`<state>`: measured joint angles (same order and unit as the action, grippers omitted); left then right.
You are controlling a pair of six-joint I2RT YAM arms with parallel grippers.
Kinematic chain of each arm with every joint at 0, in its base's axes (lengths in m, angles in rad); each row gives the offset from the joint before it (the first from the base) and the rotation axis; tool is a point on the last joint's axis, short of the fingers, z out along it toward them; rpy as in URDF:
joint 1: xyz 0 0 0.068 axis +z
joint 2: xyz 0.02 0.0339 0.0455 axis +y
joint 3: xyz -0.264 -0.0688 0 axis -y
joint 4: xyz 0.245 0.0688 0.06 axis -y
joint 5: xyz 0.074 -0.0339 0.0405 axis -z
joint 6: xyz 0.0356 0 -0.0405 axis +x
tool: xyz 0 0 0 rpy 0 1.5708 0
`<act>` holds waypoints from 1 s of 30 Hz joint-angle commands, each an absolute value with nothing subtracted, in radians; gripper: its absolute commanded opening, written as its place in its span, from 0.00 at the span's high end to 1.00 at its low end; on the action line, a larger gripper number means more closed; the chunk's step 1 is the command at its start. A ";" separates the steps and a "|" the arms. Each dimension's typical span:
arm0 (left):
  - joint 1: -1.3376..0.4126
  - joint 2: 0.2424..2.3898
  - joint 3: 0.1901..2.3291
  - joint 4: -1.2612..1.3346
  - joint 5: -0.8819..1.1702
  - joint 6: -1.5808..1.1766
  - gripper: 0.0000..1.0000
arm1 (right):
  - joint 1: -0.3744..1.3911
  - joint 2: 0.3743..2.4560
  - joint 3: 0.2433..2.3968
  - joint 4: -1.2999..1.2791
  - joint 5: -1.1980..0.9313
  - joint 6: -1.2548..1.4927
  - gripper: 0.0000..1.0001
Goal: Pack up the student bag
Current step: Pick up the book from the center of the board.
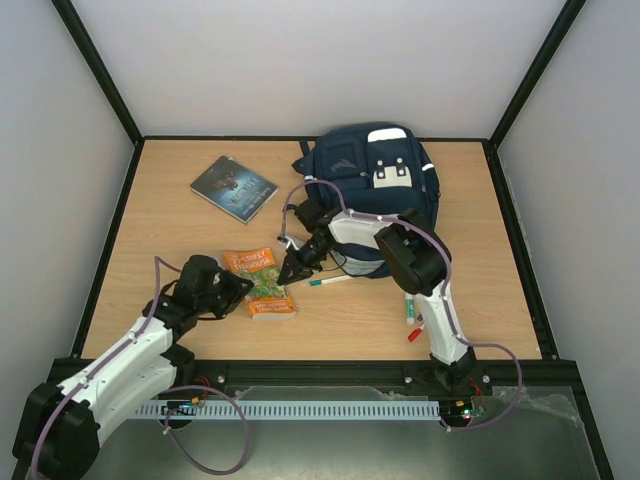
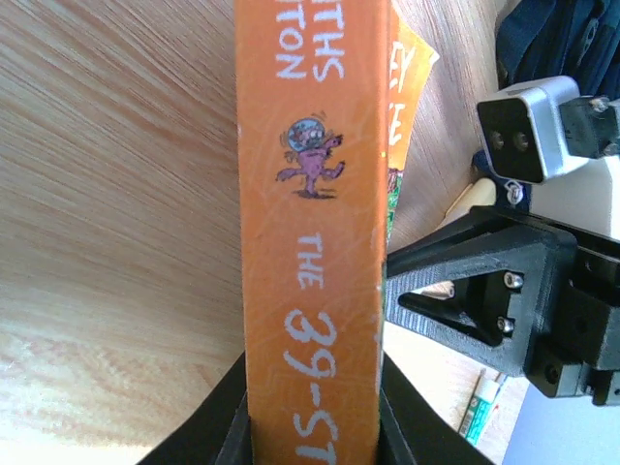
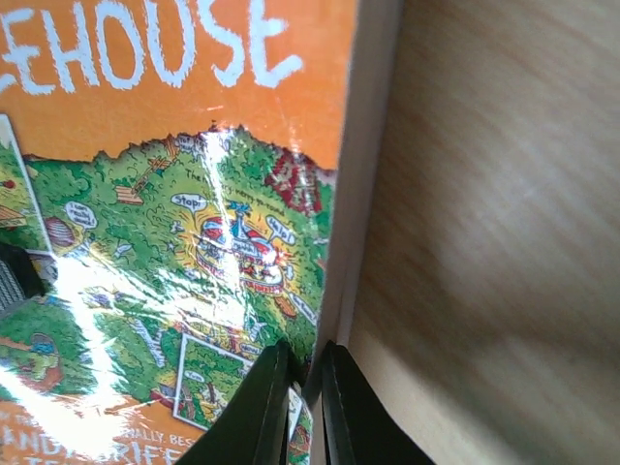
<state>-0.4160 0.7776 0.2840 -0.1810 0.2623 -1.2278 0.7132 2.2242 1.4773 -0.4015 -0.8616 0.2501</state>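
Now your left fingers [image 2: 223,436] clamp the spine of the orange book [image 2: 310,242], your right fingers [image 3: 252,407] pinch its cover edge, likely sharing the lift, just in front of the student bag [image 1: 375,190]

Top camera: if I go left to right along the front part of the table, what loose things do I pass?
orange book → green-capped pen → markers beside the right arm.

Orange-and-green cartoon book [image 1: 262,283], navy student bag [image 1: 352,163] with white stripes.
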 commanded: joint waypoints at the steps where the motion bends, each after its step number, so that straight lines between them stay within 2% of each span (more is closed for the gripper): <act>1: -0.417 0.719 0.423 -0.282 0.233 -1.157 0.98 | 0.703 2.134 1.438 -0.538 -0.570 0.222 0.86; 5: -0.417 0.713 0.579 -0.398 0.145 -1.029 0.98 | 0.672 1.934 1.439 -0.534 -0.578 0.166 0.73; 10: -0.417 0.789 0.719 -0.394 0.125 -0.863 0.98 | 0.614 1.664 1.379 -0.513 -0.527 0.096 0.65; 18: -0.435 0.938 0.771 -0.098 0.234 -0.784 0.98 | 0.586 1.244 1.204 -0.448 -0.265 0.015 0.30; 21: -0.505 1.020 0.778 0.043 0.270 -0.793 0.98 | 0.556 1.178 1.150 -0.440 -0.255 0.027 0.20; 26: -0.599 1.156 0.869 0.161 0.297 -0.745 0.98 | 0.374 1.198 1.123 -0.452 -0.454 0.064 0.16; 30: -0.618 1.226 0.894 0.316 0.426 -0.753 0.98 | 0.302 1.231 1.141 -0.465 -0.556 0.040 0.12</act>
<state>-0.6048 1.1995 0.8223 0.0307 0.2924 -0.7738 0.3508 1.2076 1.1328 -0.4423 -0.4179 0.0502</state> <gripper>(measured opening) 0.213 0.870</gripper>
